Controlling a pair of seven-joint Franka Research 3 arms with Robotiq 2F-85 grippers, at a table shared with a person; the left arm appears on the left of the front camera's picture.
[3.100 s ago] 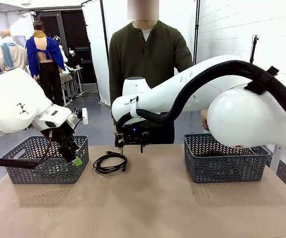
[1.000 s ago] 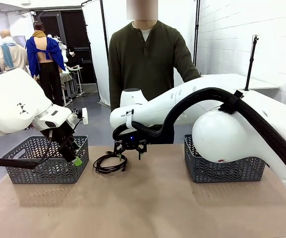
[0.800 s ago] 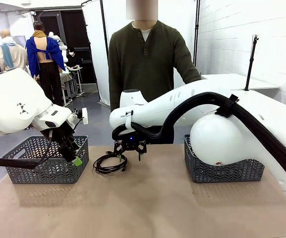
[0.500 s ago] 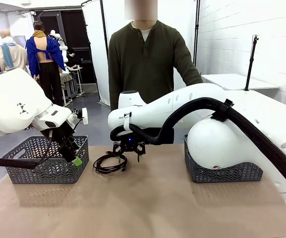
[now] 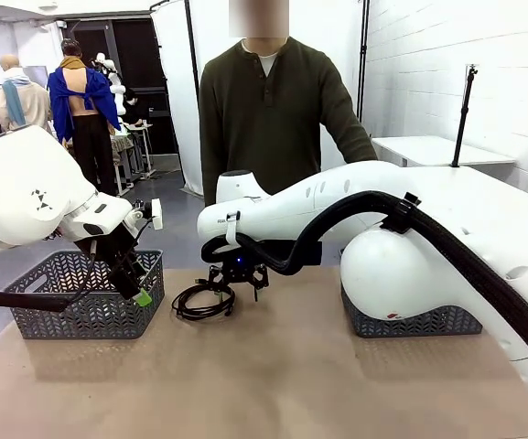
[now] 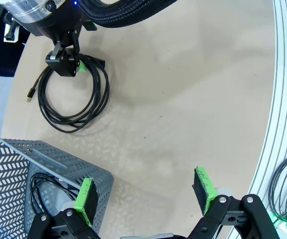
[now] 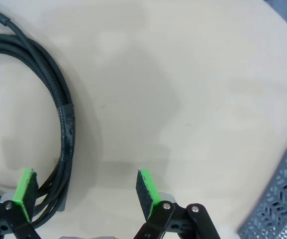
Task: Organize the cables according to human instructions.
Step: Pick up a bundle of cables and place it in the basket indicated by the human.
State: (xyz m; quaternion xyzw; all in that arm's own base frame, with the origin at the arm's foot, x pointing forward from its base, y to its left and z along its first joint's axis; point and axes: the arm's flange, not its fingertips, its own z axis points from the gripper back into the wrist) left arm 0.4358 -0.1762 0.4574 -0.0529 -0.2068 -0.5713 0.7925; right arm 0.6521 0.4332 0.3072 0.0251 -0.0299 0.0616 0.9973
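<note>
One black cable coil lies on the table between the two baskets, also seen as the coil in the left wrist view. My right gripper hangs low over its right edge. The right wrist view has the gripper open, with the coil's strands running between the green pads, close to the left pad. My left gripper is open, held above the table by the left basket; the left wrist view gives the gripper with nothing between its fingers. Another cable lies inside that basket.
A second grey basket stands at the right, mostly hidden behind my right arm's elbow; its corner is well to the right of the right gripper. A person stands at the far side of the table.
My right arm has swung left and lowered its gripper onto the coil's edge; its elbow now covers most of the right basket. The left arm has not moved.
</note>
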